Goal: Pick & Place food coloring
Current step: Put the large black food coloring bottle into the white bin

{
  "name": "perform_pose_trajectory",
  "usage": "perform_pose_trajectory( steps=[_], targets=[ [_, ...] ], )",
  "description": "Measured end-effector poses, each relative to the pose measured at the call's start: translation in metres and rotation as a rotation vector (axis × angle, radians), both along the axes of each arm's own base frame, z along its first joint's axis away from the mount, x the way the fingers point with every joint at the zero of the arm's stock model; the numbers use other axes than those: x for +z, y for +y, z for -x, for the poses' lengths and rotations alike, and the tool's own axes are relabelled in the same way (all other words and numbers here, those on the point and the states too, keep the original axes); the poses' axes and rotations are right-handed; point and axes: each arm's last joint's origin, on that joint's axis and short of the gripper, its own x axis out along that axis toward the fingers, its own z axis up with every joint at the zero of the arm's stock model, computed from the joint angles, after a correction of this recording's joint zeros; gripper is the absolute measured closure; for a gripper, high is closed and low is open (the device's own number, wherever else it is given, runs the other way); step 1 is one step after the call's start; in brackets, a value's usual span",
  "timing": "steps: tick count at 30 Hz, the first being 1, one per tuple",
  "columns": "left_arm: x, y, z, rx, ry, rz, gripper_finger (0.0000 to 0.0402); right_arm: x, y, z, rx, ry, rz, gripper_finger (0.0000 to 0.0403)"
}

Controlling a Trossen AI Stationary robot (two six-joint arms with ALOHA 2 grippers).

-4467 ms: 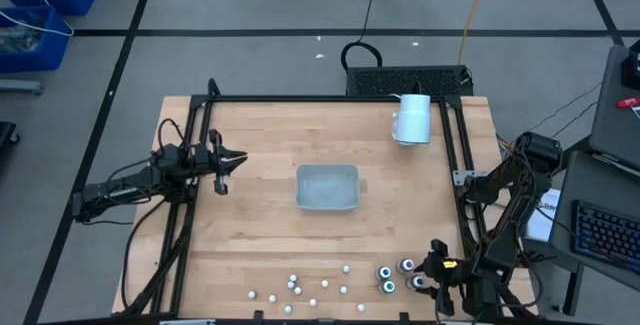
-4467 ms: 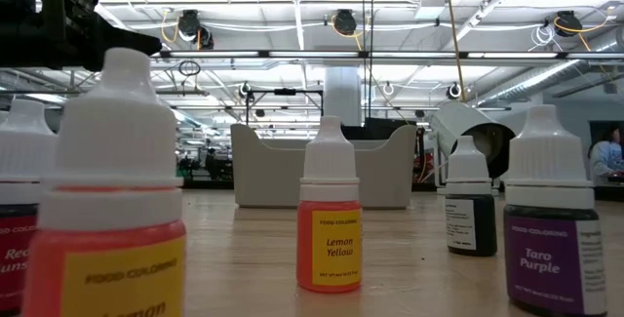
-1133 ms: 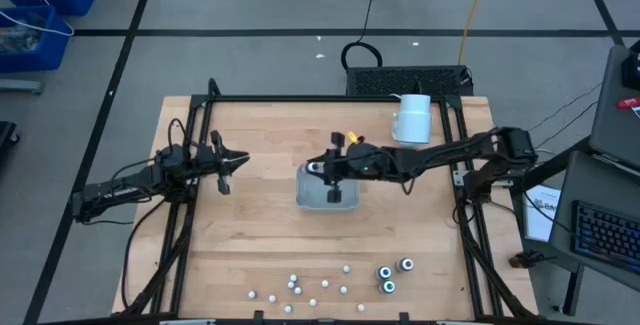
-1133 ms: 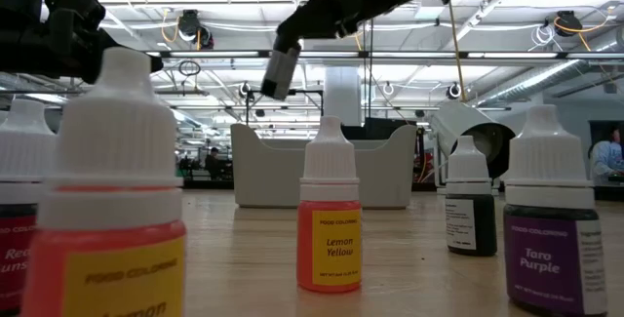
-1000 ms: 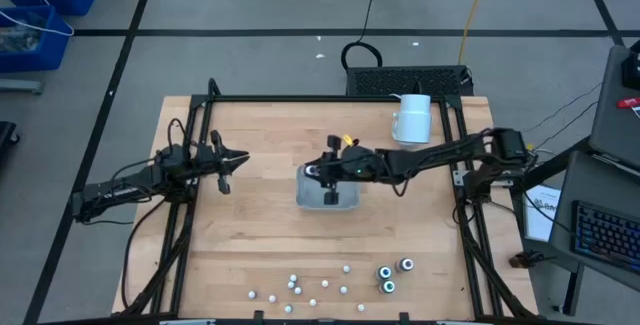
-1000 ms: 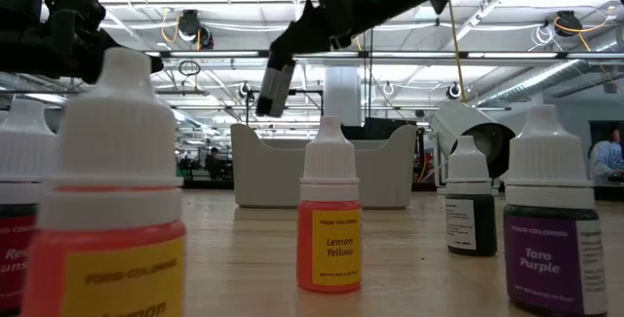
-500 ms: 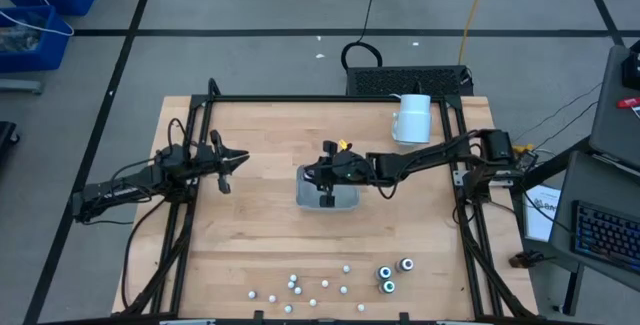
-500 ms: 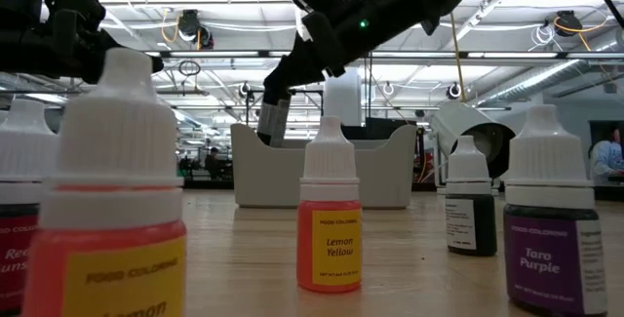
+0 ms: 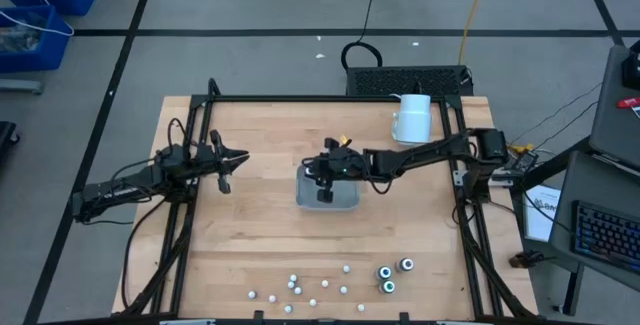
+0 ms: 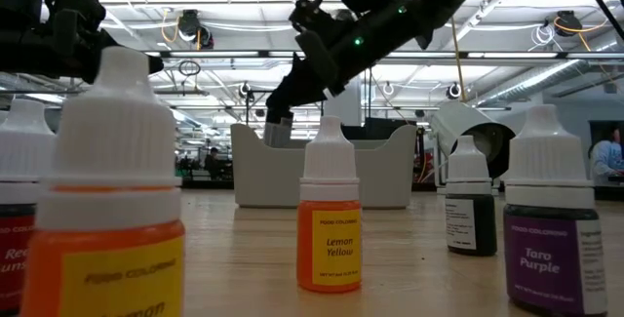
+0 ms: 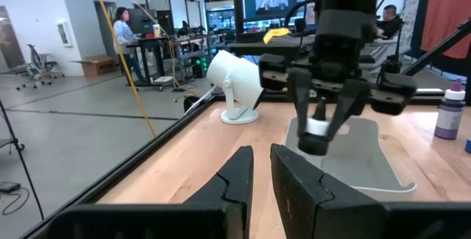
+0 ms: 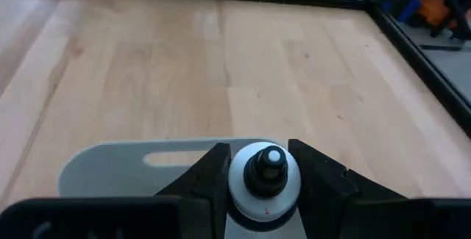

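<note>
My right gripper [image 9: 325,191] reaches out over the pale grey tray [image 9: 346,201] at the table's middle. It is shut on one food coloring jar [image 12: 265,177], dark with a white collar. In the low view the jar's lower end [image 10: 277,130] dips behind the tray's near wall [image 10: 322,176]. More food coloring stands along the near edge: tiny bottles [image 9: 298,286] and dark jars [image 9: 392,274]. Close to the low camera are a Lemon Yellow bottle [image 10: 329,221] and a purple one [image 10: 551,234]. My left gripper [image 9: 238,161] waits part open at the table's left, above the wood. My right gripper pinches the jar's white collar [image 12: 237,187] between its two fingers, one on each side. The fingers [image 11: 300,99] come from above, at a slant. The dark body [image 11: 312,146] hangs below them, nearly upright, its lower end inside the tray. Whether it touches the tray's floor is hidden by the wall.
A large white mug-like cylinder [image 9: 412,118] stands at the far right, near the black frame rail [image 9: 452,135]. Bare wood lies between the tray and the rows of bottles. People [image 11: 121,20] stand in the room beyond the table.
My right gripper has picked up the jar near the table's near edge and brought it to the tray. It has moved far toward the table's middle. The jar has gone from standing on the table to hanging in the grip. The gripper has closed on it.
</note>
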Motion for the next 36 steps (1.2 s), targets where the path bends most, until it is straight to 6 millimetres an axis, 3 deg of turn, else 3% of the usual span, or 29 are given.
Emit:
perform_pose_trajectory(
  steps=[9, 20, 36],
  targets=[
    [0.000, 0.000, 0.000, 0.000, 0.001, -0.003, 0.0344, -0.020, -0.002, -0.004, -0.008, 0.047, -0.030, 0.0293],
    [0.000, 0.000, 0.000, 0.000, 0.002, -0.003, 0.0344, -0.028, -0.003, -0.030, 0.032, 0.078, -0.036, 0.0293],
    [-0.001, 0.000, 0.000, -0.001, 0.012, 0.001, 0.0344, -0.024, -0.007, -0.033, 0.028, 0.010, -0.013, 0.0211]
  ],
)
